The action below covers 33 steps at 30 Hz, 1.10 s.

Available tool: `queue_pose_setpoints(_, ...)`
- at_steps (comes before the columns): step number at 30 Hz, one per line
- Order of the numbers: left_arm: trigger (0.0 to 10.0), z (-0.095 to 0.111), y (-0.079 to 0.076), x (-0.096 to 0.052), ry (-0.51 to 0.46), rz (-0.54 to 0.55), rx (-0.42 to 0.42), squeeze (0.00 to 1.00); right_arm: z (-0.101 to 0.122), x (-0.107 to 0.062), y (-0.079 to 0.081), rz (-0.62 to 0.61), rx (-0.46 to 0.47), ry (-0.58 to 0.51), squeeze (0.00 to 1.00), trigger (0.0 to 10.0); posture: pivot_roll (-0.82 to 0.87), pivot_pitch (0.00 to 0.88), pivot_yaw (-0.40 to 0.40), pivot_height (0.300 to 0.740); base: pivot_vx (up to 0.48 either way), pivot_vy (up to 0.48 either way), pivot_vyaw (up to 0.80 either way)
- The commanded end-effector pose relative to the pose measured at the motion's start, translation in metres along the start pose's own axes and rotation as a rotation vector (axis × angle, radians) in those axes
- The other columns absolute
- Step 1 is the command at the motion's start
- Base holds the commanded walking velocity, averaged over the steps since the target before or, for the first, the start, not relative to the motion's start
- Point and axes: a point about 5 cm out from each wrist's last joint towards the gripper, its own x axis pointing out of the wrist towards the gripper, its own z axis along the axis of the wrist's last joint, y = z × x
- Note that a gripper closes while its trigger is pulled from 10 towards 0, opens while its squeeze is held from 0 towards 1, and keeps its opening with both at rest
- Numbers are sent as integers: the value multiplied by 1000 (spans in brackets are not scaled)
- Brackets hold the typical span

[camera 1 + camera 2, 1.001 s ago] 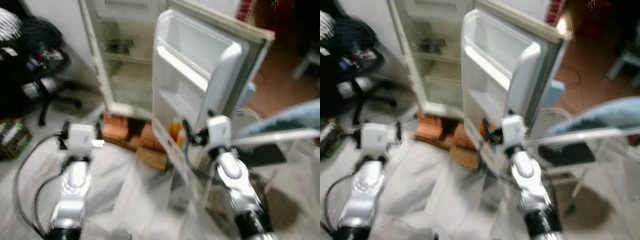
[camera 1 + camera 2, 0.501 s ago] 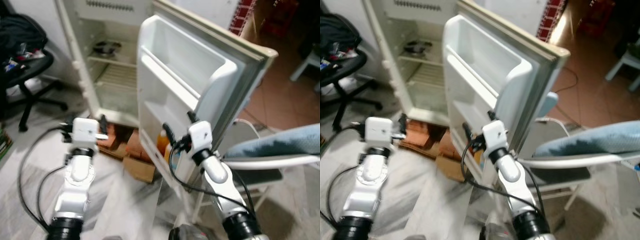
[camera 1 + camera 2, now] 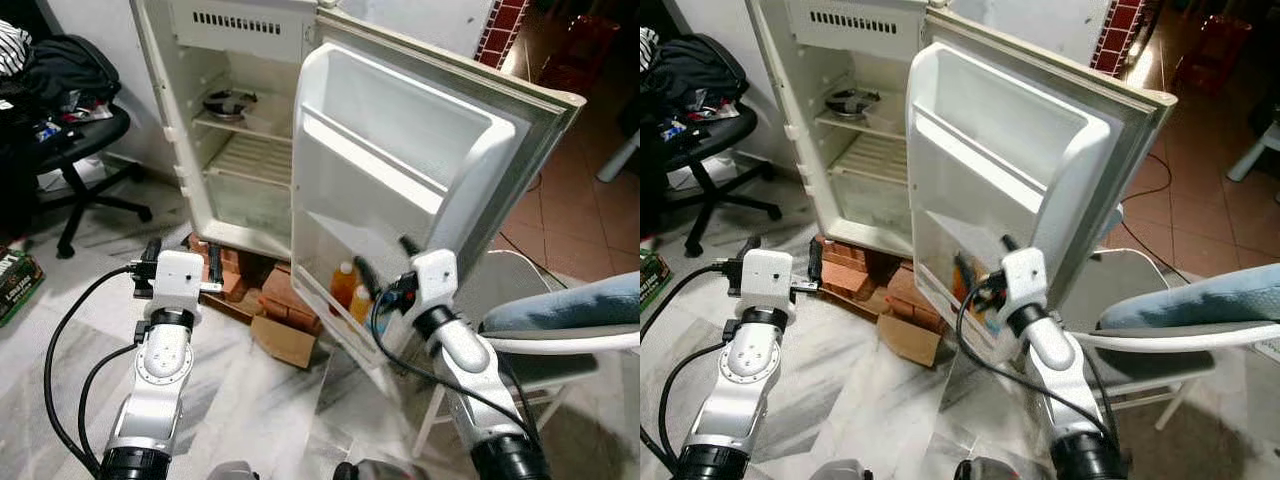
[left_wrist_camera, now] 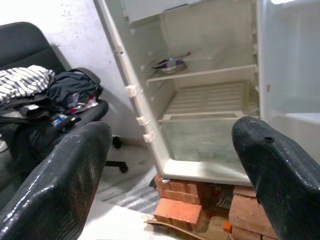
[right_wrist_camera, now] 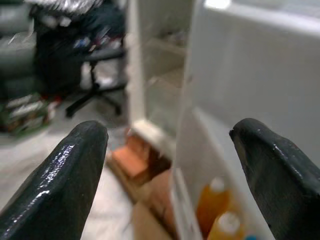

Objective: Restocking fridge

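Note:
A white fridge [image 3: 240,120] stands open, its door [image 3: 420,190] swung out toward me. Two orange bottles [image 3: 352,293] sit in the door's bottom shelf. A dark round dish [image 3: 228,102] lies on an inner shelf; the wire shelf below it is bare. My left gripper [image 3: 181,266] is open and held low in front of the fridge body, nothing between its fingers. My right gripper [image 3: 385,268] is open too, close to the door's lower shelf and just beside the bottles [image 5: 220,212].
The fridge rests on red bricks [image 3: 270,295], with a cardboard piece [image 3: 283,341] on the marble floor. An office chair [image 3: 70,140] piled with clothes stands to the left. A white chair [image 3: 560,350] with a blue cloth is at the right.
The whole view has shifted and sharpened as I moved. My right gripper now sits closer to the door's bottom shelf. Both grippers stay open and hold nothing.

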Motion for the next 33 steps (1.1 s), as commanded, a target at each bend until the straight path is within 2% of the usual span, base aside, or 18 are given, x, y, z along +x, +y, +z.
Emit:
queue_pose_setpoints(1,10000,2,0,1,-10,-8,-12,0,4,1,-2,15,-19,-4,0,10000,75,0,-39,740,0,-277,0)
queue_pose_setpoints(8,10000,2,-1,1,-10,-7,-8,0,17,7,-15,-89,-68,-61,0,10000,76,0,-36,740,0,-288,0)
queue_pose_setpoints(15,10000,1,1,-1,-6,-3,-2,0,17,6,-14,-74,-60,-64,0,10000,81,0,-38,740,0,-208,0)
queue_pose_setpoints(17,10000,0,-1,-3,-2,-13,-24,0,10,2,-2,55,-1,-30,0,10000,81,0,-38,740,0,0,0)
queue_pose_setpoints(18,10000,0,-1,-3,-2,-13,-24,0,10,2,-2,55,-1,-30,0,10000,81,0,-38,740,0,0,0)
queue_pose_setpoints(19,10000,-1,-2,-6,1,-25,-34,0,1,-10,15,273,88,37,0,10000,79,0,-38,740,0,0,0)
queue_pose_setpoints(22,10000,-1,-5,-6,0,-38,-40,0,-9,-27,27,464,85,132,0,10000,78,0,-38,740,0,0,0)
queue_pose_setpoints(24,10000,-1,-6,-6,0,-45,-39,0,-21,-39,25,525,53,226,0,10000,77,0,-40,740,0,0,0)
queue_pose_setpoints(25,10000,-1,-6,-6,0,-45,-38,0,-23,-40,24,527,49,238,0,10000,77,0,-40,740,0,0,0)
queue_pose_setpoints(27,10000,-1,-7,-6,0,-45,-39,0,-27,-40,17,500,-24,263,0,10000,76,0,-40,740,0,0,0)
queue_pose_setpoints(28,10000,-1,-6,-7,1,-45,-39,0,-29,-34,4,406,-101,271,0,10000,75,0,-39,740,0,0,0)
queue_pose_setpoints(29,10000,-1,-6,-7,2,-45,-38,0,-26,-30,-3,349,-109,261,0,10000,76,0,-38,740,0,0,0)
queue_pose_setpoints(30,10000,-1,-6,-7,5,-46,-35,0,-13,-17,-20,194,-137,199,0,10000,76,0,-38,740,0,0,0)
queue_pose_setpoints(31,10000,-1,-6,-7,5,-46,-35,0,-13,-17,-20,194,-137,199,0,10000,76,0,-38,740,0,0,0)
queue_pose_setpoints(33,10000,-2,-6,-8,11,-47,-31,0,6,-7,-38,60,-103,135,0,10000,77,0,-35,740,0,0,0)
